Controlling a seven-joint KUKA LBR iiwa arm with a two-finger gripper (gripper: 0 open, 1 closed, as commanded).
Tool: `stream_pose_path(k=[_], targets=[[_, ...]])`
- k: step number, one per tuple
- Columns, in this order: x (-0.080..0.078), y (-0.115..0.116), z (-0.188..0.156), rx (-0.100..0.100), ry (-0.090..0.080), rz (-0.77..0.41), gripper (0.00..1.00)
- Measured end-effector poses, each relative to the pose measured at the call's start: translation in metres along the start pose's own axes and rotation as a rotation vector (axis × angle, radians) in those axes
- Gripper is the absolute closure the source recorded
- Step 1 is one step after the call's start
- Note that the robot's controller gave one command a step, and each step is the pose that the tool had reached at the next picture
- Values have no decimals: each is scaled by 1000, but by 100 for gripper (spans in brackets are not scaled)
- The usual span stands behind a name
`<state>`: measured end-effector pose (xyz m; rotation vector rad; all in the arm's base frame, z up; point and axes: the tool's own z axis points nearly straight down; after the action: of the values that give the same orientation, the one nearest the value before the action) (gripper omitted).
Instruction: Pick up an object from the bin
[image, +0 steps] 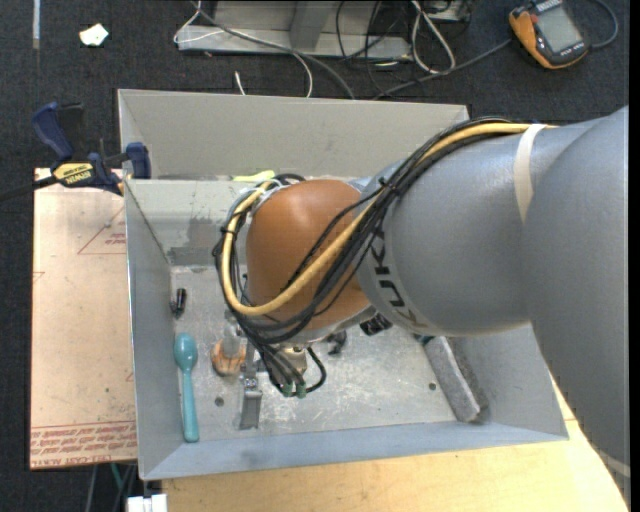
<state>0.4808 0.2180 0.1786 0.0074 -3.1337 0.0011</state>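
small brown lump (228, 358) lies on the floor of the bin (300, 130), left of the middle, just beside the gripper (248, 398). we think it is the one to pick — it is the nearest thing. we cannot tell if the gripper is open or closed. the arm (480, 240) leans down low, likely because the things lie flat. a blue-green spoon (187, 385) lies by the left wall, a tiny black thing (179, 300) above it, a grey bar (455, 378) on the right. the bin is grey and scratched — behind it is dark floor (100, 70).
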Motion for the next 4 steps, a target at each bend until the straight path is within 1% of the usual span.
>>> stream_pose_path(k=[1, 2, 3, 4], targets=[[-2, -1, -4, -2, -7, 5, 0], [-55, -55, 19, -3, -8, 18, 0], [-53, -65, 53, -7, -8, 84, 0], [-49, -55, -8, -4, -8, 24, 0]])
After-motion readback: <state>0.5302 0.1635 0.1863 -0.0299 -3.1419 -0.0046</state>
